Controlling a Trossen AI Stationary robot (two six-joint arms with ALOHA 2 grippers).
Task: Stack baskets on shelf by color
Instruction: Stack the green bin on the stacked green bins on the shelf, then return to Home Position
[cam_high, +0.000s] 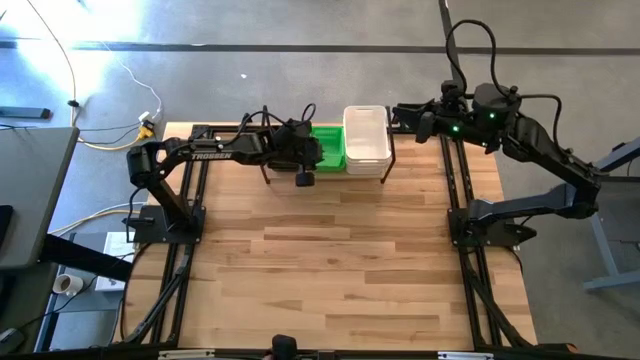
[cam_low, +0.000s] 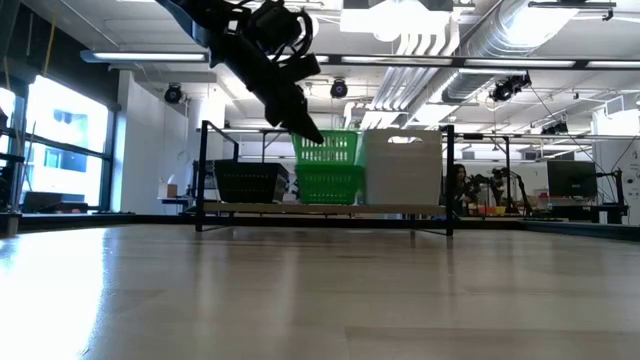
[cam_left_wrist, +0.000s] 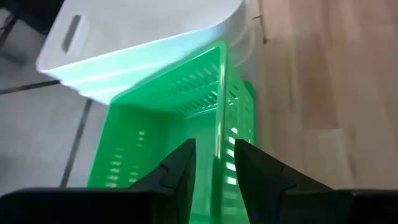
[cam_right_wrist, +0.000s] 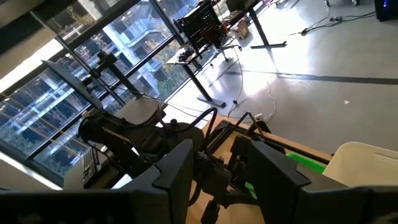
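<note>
The shelf (cam_low: 300, 208) stands along the table's far edge (cam_high: 388, 168). On it, seen in the low view, are a black mesh basket (cam_low: 250, 182), a stack of green baskets (cam_low: 330, 170) and a stack of white baskets (cam_low: 403, 165). From above, the green stack (cam_high: 328, 148) sits beside the white stack (cam_high: 367, 138); my left arm hides the black one. My left gripper (cam_left_wrist: 214, 149) is open, slanting down over the top green basket (cam_left_wrist: 161, 124), with one finger inside its near wall (cam_left_wrist: 221, 106) and one outside. My right gripper (cam_right_wrist: 217, 155) is open and waits raised beyond the shelf's right end (cam_high: 402, 112).
Bare wooden tabletop (cam_high: 340, 260) stretches from the shelf toward the near edge. Black arm bases and rails run down both table sides (cam_high: 165, 220) (cam_high: 480, 225). Beyond the table the low view shows desks and equipment in the room.
</note>
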